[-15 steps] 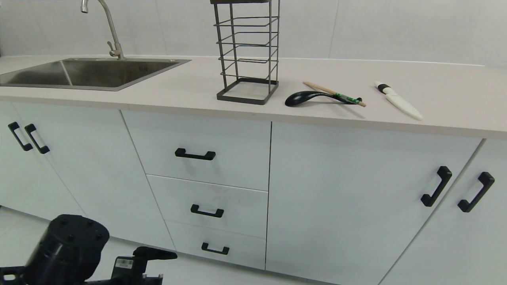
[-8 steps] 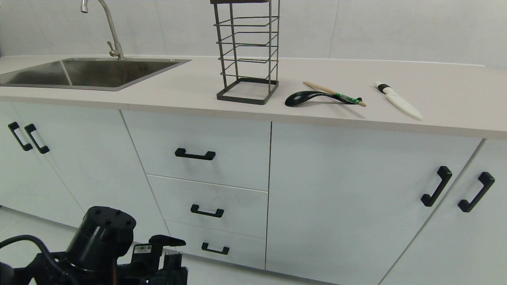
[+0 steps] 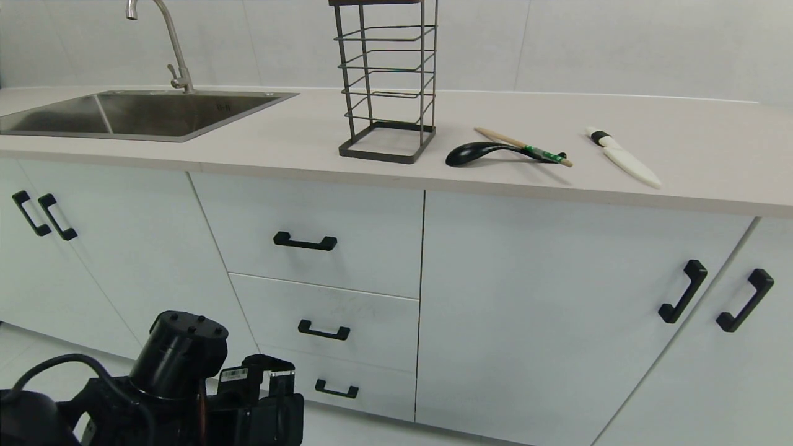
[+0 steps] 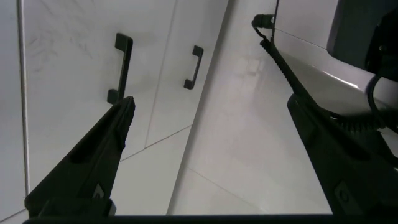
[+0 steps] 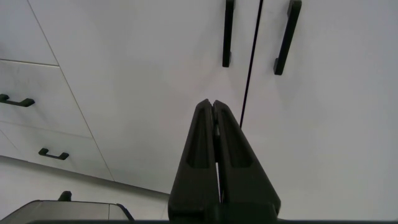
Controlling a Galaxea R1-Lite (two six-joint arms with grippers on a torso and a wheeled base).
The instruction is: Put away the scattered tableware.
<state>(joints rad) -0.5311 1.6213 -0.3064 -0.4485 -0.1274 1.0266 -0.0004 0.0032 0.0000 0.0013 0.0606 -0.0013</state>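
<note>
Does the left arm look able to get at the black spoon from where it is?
Probably not yet. The left gripper, jaws open, hangs low before the drawers, well below the counter where the spoon lies. Nothing blocks the way up, though chopsticks cross its handle.

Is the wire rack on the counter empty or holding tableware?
Empty: nothing shows inside the wire rack; the black spoon, chopsticks and white knife lie on the counter beside it.

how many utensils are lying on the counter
3: a black spoon right of the rack, chopsticks resting on its handle (counted as one), a white knife farther right.
</note>
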